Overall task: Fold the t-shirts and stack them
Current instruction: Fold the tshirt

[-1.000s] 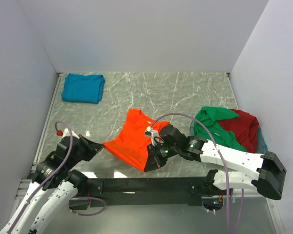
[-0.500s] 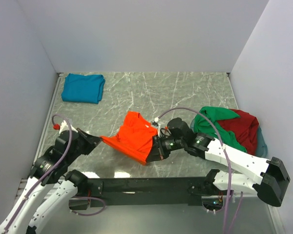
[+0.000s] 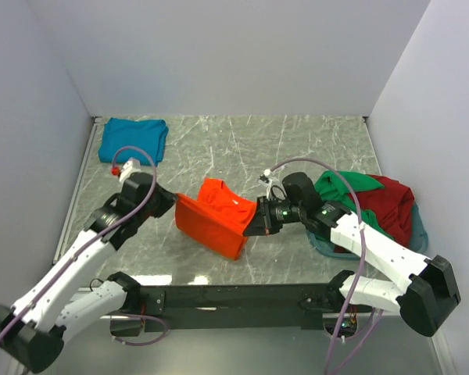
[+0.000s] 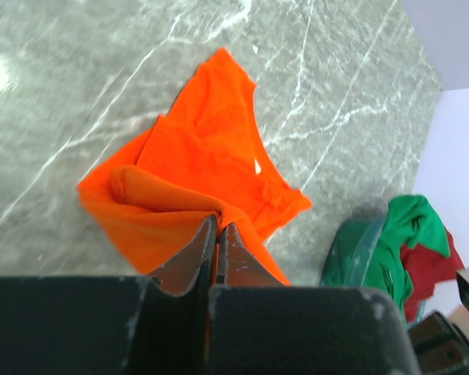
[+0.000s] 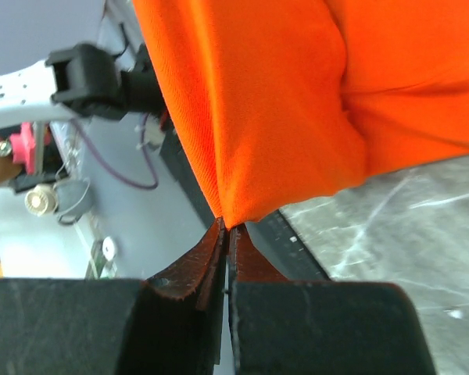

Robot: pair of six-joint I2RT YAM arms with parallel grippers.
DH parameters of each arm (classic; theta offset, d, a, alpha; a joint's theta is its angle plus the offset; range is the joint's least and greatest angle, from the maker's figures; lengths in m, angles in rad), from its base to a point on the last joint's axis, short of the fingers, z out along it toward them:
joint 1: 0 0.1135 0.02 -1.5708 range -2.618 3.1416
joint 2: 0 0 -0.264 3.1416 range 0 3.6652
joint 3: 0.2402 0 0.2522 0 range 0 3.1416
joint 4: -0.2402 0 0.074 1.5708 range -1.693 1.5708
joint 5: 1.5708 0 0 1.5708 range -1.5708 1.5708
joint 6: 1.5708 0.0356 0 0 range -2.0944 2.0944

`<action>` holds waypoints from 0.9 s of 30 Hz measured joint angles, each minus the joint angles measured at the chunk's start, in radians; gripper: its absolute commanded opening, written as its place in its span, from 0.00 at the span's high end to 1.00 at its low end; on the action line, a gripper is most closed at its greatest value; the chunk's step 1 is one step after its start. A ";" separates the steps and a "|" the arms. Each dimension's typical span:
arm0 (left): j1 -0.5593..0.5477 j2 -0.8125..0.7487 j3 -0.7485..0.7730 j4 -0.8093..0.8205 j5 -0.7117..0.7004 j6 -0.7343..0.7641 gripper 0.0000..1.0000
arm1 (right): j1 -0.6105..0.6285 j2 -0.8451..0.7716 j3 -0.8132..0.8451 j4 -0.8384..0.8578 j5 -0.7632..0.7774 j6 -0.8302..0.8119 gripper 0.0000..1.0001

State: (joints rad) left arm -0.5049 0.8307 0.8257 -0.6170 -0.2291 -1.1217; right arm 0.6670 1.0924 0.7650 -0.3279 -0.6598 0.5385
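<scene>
**A:** Where is the orange t-shirt (image 3: 219,223)?

**B:** In the middle of the overhead frame, stretched between the two arms. Its near edge is lifted. In the left wrist view, the collar end lies spread on the marble counter (image 3: 297,148).

**A:** And the left hand (image 3: 174,201)?

**B:** It's clenched on the orange cloth at the shirt's left end. Its own camera shows the two fingers pinched together with a fold of fabric between them.

**A:** The right hand (image 3: 255,223)?

**B:** That one is clamped on the same shirt too, at the right end. In its wrist view the fingertips meet on a corner of the hem, and orange cloth fills the picture above them.

**A:** What about the other shirts?

**B:** The teal t-shirt (image 3: 133,141) lies folded in the upper left of the frame, well apart from the right arm. The green t-shirt (image 3: 344,187) and the dark red t-shirt (image 3: 395,203) are heaped together at the right edge in the grey-blue basket (image 3: 322,244). The green one is toward the centre and the red one is beside the wall.

**A:** Does either arm touch that heap?

**B:** The right arm crosses in front of the green cloth, but I cannot tell whether it touches.
</scene>
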 measured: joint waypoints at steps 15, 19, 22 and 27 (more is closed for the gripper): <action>0.008 0.388 0.160 0.192 -0.026 0.090 0.99 | -0.165 0.097 0.053 0.002 0.042 -0.036 1.00; 0.019 0.494 0.193 0.236 -0.007 0.116 0.99 | -0.202 0.143 0.068 0.002 0.042 -0.050 1.00; 0.030 0.578 0.222 0.278 0.014 0.139 0.99 | -0.238 0.185 0.074 0.015 0.038 -0.055 1.00; 0.036 0.759 0.344 0.286 0.030 0.165 0.99 | -0.278 0.272 0.100 0.029 0.048 -0.057 1.00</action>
State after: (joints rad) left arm -0.4690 1.5894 1.1702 -0.3313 -0.1989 -0.9565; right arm 0.3889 1.3643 0.8650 -0.2993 -0.6113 0.4816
